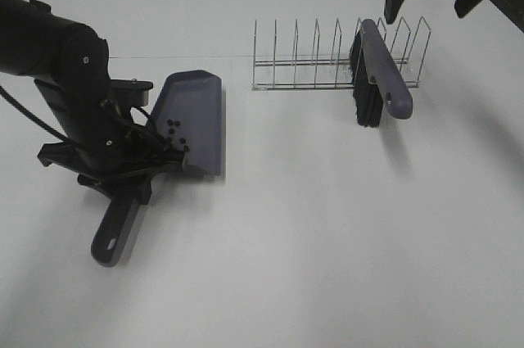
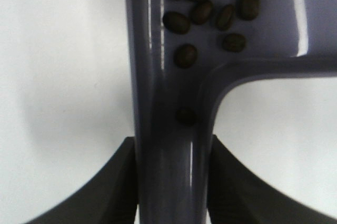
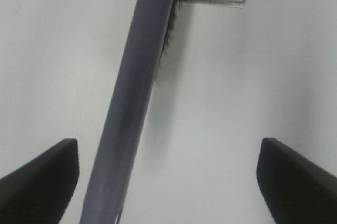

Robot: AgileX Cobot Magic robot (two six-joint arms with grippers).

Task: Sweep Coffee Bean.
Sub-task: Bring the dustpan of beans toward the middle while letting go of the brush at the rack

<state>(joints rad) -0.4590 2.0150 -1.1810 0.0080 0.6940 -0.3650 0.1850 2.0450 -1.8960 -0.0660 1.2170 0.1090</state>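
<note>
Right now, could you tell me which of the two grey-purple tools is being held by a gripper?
The dustpan, handle clamped by the left gripper; the brush rests in the rack.

A small cluster of tiny dark brown oval coffee beans lies inside the grey plastic dustpan, gathered near its handle end.

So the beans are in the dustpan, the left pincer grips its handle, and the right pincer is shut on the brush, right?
Not quite: the right pincer is open, its fingers apart on either side of the brush handle, as the right wrist view shows. The rest holds.
</note>
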